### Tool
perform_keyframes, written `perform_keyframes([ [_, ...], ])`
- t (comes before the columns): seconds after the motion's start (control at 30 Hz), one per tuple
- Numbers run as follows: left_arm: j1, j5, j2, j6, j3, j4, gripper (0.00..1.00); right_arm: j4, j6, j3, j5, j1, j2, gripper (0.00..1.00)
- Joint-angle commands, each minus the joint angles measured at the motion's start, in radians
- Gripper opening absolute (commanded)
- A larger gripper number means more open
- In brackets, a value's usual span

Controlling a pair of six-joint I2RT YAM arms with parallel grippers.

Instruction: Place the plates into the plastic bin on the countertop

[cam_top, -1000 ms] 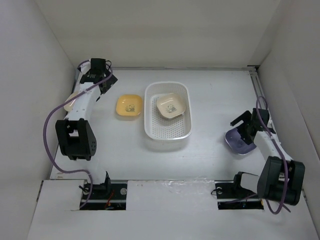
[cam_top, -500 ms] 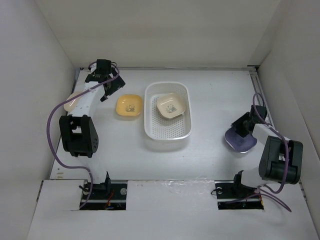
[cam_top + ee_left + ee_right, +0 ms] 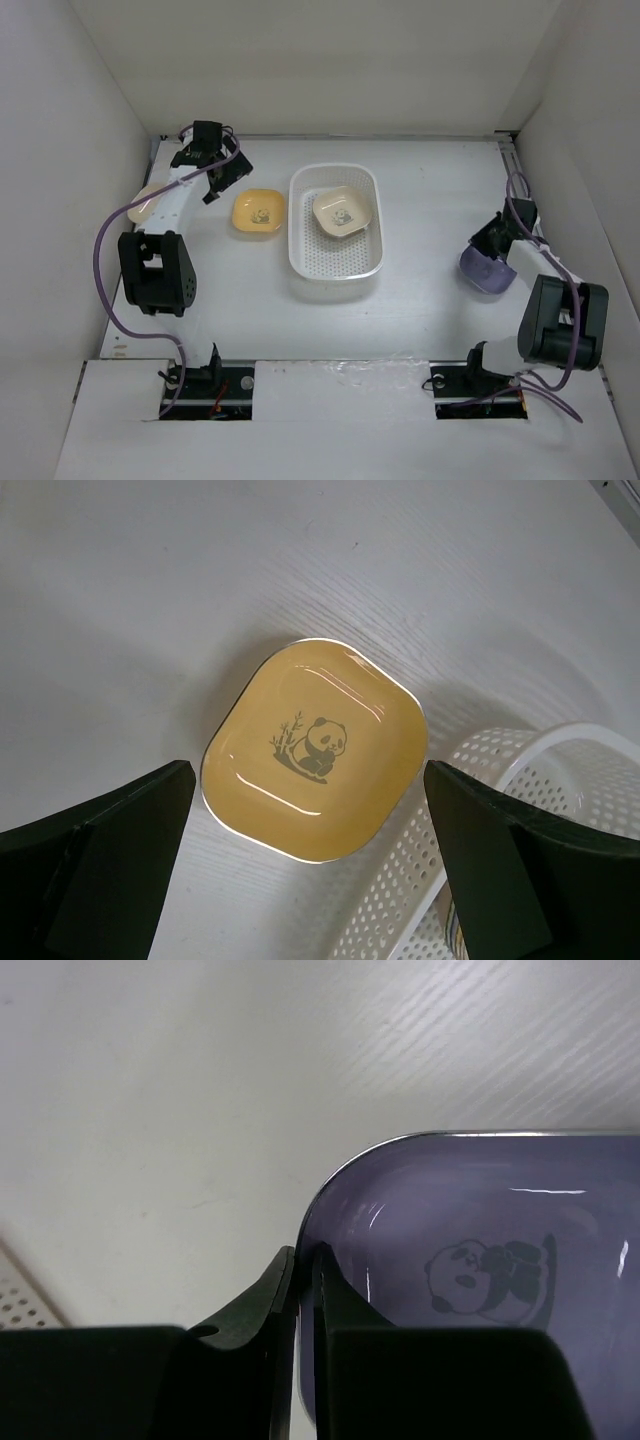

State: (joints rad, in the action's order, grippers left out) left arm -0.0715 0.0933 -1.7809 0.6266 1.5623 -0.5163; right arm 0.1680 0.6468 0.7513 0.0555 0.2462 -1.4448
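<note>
One glossy lavender plate, panda print, rim clamped in right jaws; yellow plate below wide-apart left jaws.

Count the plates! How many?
4: a yellow plate left of the bin, a cream plate inside it, a lavender plate in the right gripper, and a pale plate partly hidden by the left arm.

The left arm hides part of a cream plate. The right wrist view cuts off the lavender plate at its right edge. The left wrist view crops the bin.
</note>
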Motion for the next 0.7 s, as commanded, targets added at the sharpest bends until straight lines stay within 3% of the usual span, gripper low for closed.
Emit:
perform_keyframes([
  [0.0,0.002,-0.02,0.055,0.004,-0.039,0.025,1.0,0.03,-0.018,0.051,0.03,-0.067,0.081,0.0],
  [0.17,-0.008,0.006,0.046,0.013,-0.057,0.035,1.0,0.128,-0.107,0.267,-0.013,-0.238,0.115,0.0],
  [0.33,-0.031,0.048,0.046,0.038,-0.093,0.023,1.0,0.215,-0.281,0.61,-0.014,-0.529,0.005,0.0],
  [0.5,-0.031,0.095,0.057,0.073,-0.149,0.018,1.0,0.414,-0.539,0.988,0.04,-0.749,-0.289,0.0],
  [0.67,-0.013,0.132,0.113,0.084,-0.202,0.009,1.0,0.553,-0.639,1.316,0.049,-0.844,-0.535,0.0],
])
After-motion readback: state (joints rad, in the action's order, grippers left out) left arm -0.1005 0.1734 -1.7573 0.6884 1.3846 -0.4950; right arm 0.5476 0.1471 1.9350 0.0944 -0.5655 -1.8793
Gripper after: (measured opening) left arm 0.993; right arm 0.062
